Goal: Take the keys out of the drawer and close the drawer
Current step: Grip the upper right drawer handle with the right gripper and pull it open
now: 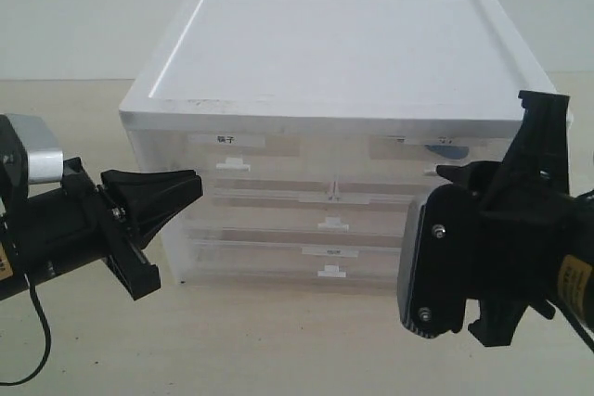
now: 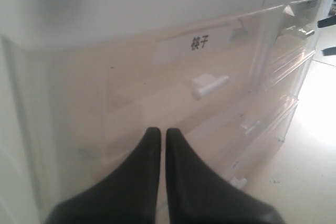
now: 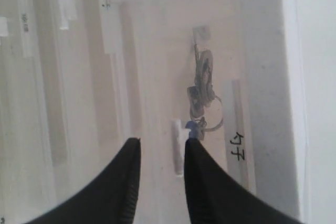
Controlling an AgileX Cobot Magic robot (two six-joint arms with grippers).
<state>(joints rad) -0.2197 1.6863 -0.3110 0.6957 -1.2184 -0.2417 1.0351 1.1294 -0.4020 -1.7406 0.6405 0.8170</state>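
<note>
The drawer (image 1: 436,157) is the upper right half-width one in the clear cabinet, and it looks pushed in. Through its front I see the keys (image 3: 202,90) with a bit of the blue fob (image 3: 190,125); the fob (image 1: 447,148) also shows from outside. My right gripper (image 3: 163,142) is open and turned on its side. The white tab handle (image 3: 178,153) lies between its fingers, close against one finger (image 3: 202,177). In the exterior view the right gripper (image 1: 473,150) is at the drawer front. My left gripper (image 2: 160,130) is shut on nothing, just in front of the cabinet's left side (image 1: 190,185).
The upper left drawer (image 2: 173,98) carries a white label with bold dark writing (image 2: 197,43) and a white handle (image 2: 210,85). Two full-width drawers (image 1: 325,220) sit below. The cabinet has a flat white top (image 1: 325,44) and stands on a pale table (image 1: 278,340).
</note>
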